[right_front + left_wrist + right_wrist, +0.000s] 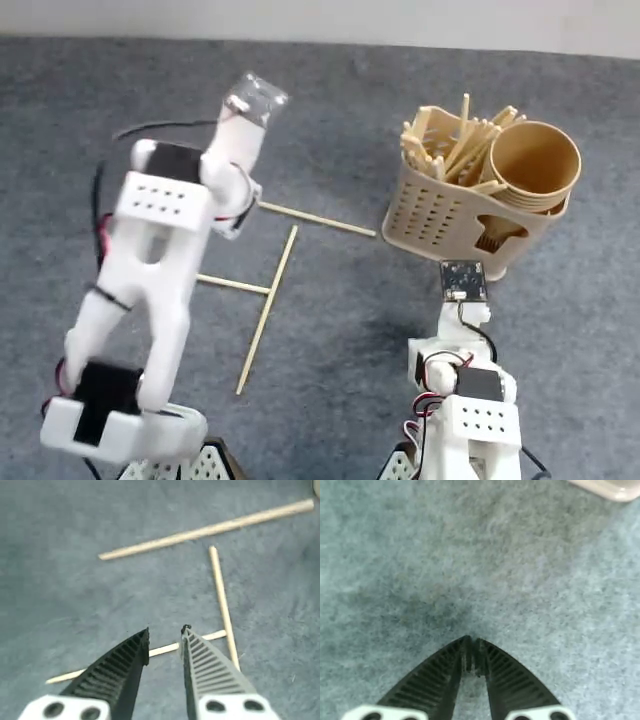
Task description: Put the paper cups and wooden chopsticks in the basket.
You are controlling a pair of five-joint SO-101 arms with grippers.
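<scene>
Three wooden chopsticks lie on the grey carpet: a long one (pixel 316 219) (pixel 205 530), a second (pixel 268 308) (pixel 223 607) crossing toward it, and a short third (pixel 233 284) (pixel 162 650). My left gripper (pixel 165 631) hangs part open well above the short one, which passes under its fingertips. The beige basket (pixel 440 215) holds several chopsticks (pixel 455 140) and stacked paper cups (pixel 535 160). My right gripper (pixel 471 641) is shut on nothing over bare carpet, close to the basket's corner (pixel 612 487).
The left arm (pixel 160 230) leans over the carpet's left half. The right arm (pixel 465 390) stands at the front, just before the basket. Bare carpet stretches between the arms and behind the basket.
</scene>
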